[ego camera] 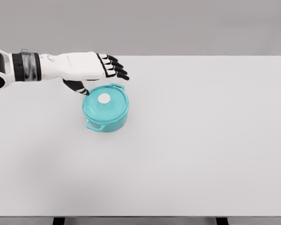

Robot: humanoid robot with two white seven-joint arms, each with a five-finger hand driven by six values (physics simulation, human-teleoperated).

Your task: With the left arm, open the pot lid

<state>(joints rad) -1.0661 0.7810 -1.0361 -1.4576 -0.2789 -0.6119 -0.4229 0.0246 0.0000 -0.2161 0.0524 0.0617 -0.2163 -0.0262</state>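
Left hand [91,68] hovers just beyond the teal pot [106,108] left of table centre, fingers apart and holding nothing — advise centring over the white lid knob [104,98] before closing, lid still seated.

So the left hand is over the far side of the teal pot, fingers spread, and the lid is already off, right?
Not quite: the lid is still on the pot, its white knob showing on top in the head view. The left hand does hover at the pot's far side, fingers spread, holding nothing.
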